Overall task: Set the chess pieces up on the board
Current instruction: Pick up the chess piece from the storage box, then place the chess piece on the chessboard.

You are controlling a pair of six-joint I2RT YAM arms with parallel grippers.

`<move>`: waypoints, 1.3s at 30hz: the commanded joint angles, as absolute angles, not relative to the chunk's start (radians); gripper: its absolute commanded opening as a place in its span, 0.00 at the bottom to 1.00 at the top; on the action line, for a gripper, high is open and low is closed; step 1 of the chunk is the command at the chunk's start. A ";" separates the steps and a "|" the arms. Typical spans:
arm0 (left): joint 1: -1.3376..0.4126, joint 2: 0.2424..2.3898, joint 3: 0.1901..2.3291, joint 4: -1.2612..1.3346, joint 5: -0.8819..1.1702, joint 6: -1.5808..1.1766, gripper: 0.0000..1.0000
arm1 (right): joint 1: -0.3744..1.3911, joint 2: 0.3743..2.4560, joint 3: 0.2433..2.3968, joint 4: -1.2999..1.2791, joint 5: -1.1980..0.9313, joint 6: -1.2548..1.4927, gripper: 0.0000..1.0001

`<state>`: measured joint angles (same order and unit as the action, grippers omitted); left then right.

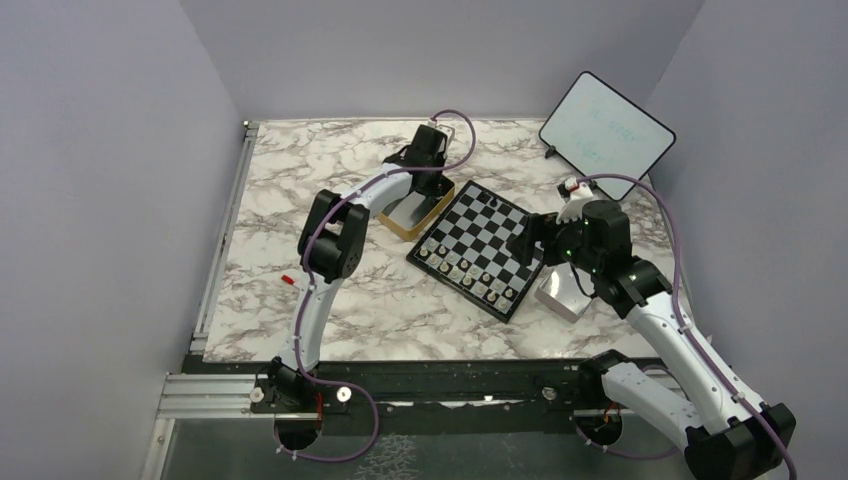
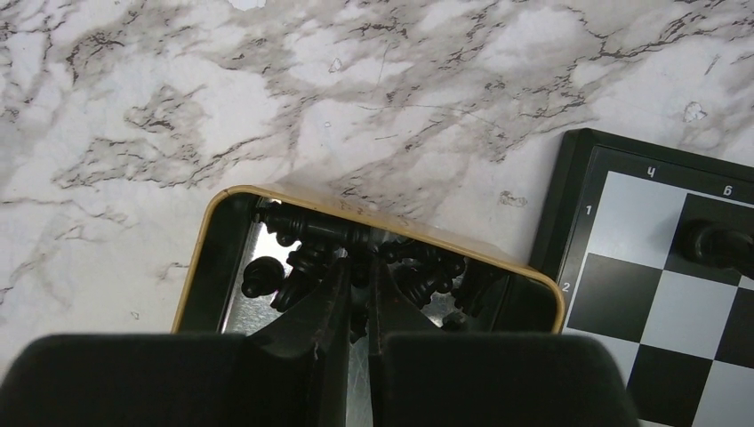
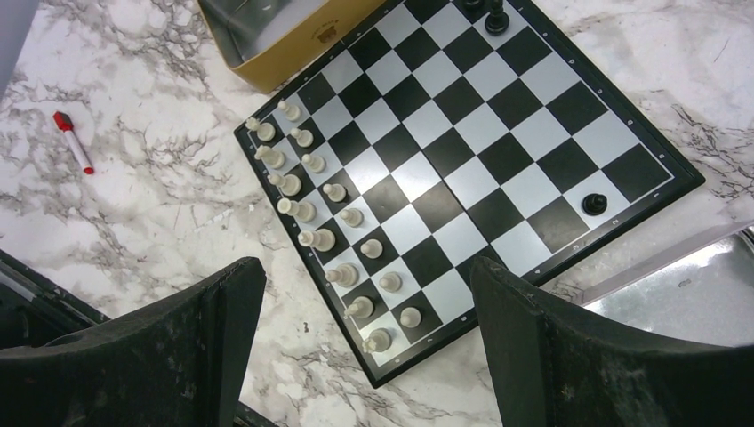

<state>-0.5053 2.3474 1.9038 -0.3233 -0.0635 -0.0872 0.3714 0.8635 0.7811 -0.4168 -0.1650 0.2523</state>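
Wide-spread tool (image 3: pixel 366 267) hangs above the board (image 3: pixel 462 151), pale pieces (image 3: pixel 323 238) lining one edge, seemingly two rows.

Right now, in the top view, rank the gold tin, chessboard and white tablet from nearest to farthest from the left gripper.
1. Gold tin: left gripper reaches into it.
2. Chessboard: just right of the tin.
3. White tablet: far right corner.

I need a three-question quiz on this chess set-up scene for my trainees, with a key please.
1. True or false: the pale pieces stand in two rows along one edge of the board.
2. The loose black pieces lie: A in the gold tin, B on the white tablet, C on the table.
3. Which gripper hangs open?
Key: 1 true; 2 A; 3 the right gripper.
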 commanded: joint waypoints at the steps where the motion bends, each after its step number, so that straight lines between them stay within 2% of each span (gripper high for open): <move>1: -0.509 2.254 1.913 -0.314 -0.048 -0.101 0.09 | 0.370 0.865 0.771 -0.382 -0.203 0.270 0.90; 11: -0.512 2.174 1.918 -0.373 -0.061 -0.136 0.08 | 0.370 0.878 0.764 -0.404 -0.160 0.279 0.91; 24: -0.580 2.083 1.860 -0.389 -0.028 -0.188 0.08 | 0.370 0.786 0.754 -0.451 -0.105 0.278 0.92; 39: -0.684 2.178 1.846 -0.323 -0.025 -0.217 0.08 | 0.370 0.711 0.722 -0.495 -0.062 0.285 0.92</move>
